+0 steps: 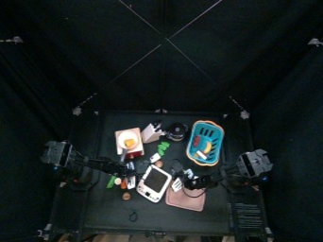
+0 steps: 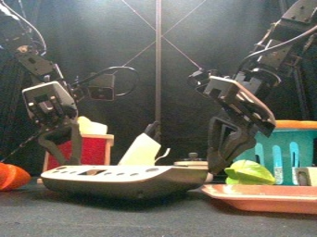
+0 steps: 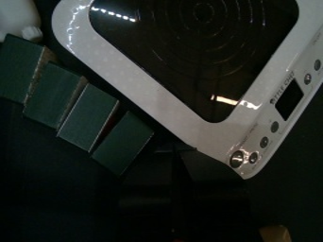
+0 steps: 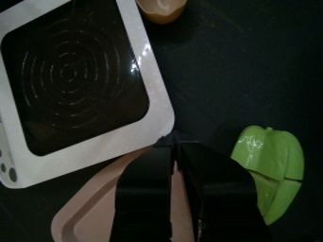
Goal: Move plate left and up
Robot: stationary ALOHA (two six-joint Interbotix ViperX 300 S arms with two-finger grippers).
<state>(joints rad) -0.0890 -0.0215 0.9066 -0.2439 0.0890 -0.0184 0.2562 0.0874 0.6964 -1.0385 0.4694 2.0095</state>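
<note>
While the pink plate [image 4: 94,203] lies on the desk [image 2: 74,218] just beside the white-rimmed scale [image 4: 76,90], the right hand [image 4: 177,184] hovers over the plate's edge nearest the scale, its jaws gripping the scale's edge. A green leaf-shaped toy [image 4: 271,165] rests near the plate, on the side away from the scale. On the scale's far side, the left hand [image 2: 56,139] hangs with its jaws gripping the edge there too. Behind the plate stands a teal basket [image 2: 291,148].
</note>
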